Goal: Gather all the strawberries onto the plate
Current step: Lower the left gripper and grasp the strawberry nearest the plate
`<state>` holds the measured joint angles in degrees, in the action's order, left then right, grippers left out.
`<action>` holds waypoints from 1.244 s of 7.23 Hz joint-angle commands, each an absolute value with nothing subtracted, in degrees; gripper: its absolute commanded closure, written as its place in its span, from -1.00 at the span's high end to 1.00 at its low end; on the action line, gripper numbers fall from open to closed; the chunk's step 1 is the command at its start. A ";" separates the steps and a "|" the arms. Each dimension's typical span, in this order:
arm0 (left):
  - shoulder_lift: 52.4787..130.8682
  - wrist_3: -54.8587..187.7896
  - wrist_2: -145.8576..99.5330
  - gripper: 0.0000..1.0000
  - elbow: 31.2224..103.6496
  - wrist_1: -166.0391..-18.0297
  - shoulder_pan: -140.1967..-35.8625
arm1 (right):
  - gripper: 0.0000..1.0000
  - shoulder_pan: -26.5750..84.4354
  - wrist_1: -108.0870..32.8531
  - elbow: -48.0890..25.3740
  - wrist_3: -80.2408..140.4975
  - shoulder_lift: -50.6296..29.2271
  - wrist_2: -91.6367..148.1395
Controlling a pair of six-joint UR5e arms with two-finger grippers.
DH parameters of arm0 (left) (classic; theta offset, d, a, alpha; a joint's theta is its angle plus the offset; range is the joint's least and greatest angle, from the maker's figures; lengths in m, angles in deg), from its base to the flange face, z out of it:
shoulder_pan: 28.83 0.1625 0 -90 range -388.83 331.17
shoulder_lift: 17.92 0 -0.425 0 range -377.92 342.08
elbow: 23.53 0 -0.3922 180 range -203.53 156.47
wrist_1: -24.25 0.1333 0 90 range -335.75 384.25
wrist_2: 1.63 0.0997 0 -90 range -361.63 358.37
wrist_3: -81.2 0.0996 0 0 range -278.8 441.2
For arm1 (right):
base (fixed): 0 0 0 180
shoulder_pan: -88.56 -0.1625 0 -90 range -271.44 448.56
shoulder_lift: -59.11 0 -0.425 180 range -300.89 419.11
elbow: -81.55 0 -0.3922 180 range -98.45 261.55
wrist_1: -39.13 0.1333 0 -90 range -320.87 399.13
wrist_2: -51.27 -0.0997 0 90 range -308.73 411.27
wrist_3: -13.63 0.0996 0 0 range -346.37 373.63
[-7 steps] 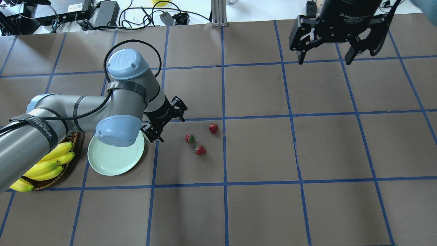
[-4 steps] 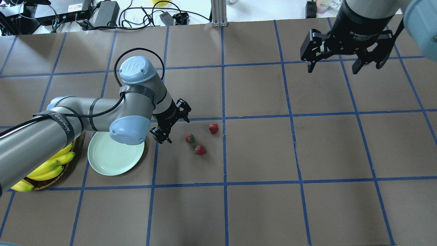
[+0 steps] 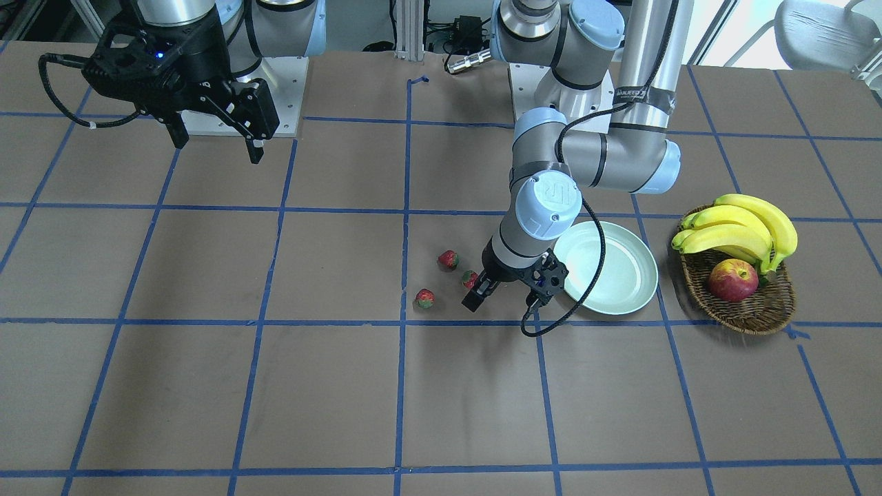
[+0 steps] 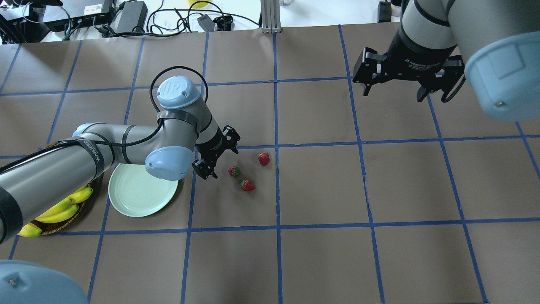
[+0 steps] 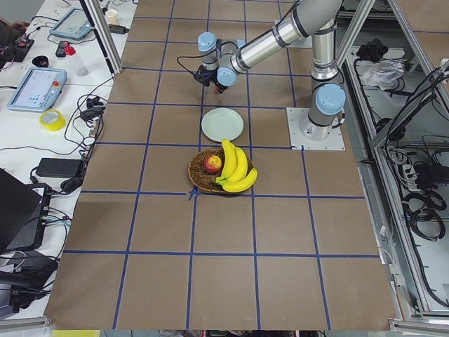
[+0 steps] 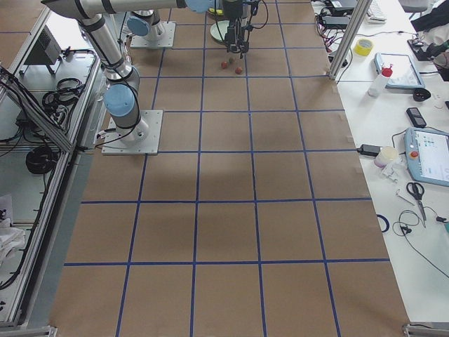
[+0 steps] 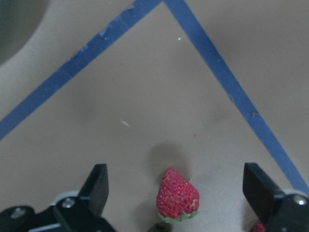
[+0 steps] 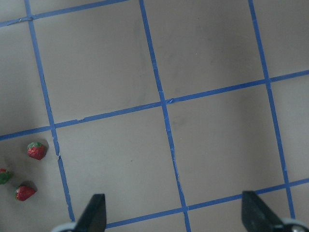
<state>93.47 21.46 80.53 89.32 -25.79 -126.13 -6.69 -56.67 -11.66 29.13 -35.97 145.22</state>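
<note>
Table: brown surface with a grid of blue tape. All items lie in its left half, well apart from every edge.

1. Basket: closest to the left end of the table. It holds bananas and an apple.
2. Plate: flat on the table, just beside the basket on the side toward the table's middle.
3. Strawberries: all three lie on the table surface, outside the plate, in a loose cluster near the plate. The near strawberry and middle strawberry lie close together. The far strawberry lies just beside a tape crossing.
4. Left gripper: low over the table, at the cluster's side toward the plate. Fingers are spread wide and grip nothing. The middle strawberry lies below the gap between the fingertips, clear of both.
5. Right gripper: raised above the right half of the table, well apart from the strawberries. Fingers are spread wide and grip nothing.
</note>
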 commanded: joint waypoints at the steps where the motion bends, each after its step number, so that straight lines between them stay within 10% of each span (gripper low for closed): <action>1: 94.14 20.55 79.06 1.00 89.32 -25.50 -126.66 | 1.00 -6.89 -62.68 -12.57 26.81 -35.90 145.06; 2: 94.23 20.55 78.36 0.81 89.32 -25.59 -126.66 | 1.00 -7.06 -64.30 -12.84 26.90 -35.38 144.53; 3: 94.23 20.81 78.35 -0.43 89.23 -25.59 -126.66 | 1.00 -7.06 -64.32 -13.02 22.81 -35.12 142.87; 4: 94.14 21.34 78.44 -0.99 89.06 -25.59 -126.66 | 1.00 -6.98 -64.23 -12.32 20.94 -35.20 140.16; 9: 90.20 32.62 85.97 -1.00 87.74 -28.82 -126.48 | 1.00 -7.06 -56.66 -10.38 20.66 -35.20 143.47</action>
<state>91.85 26.69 82.98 87.99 -26.93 -126.66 -7.05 -57.00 -10.58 20.60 -35.39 143.11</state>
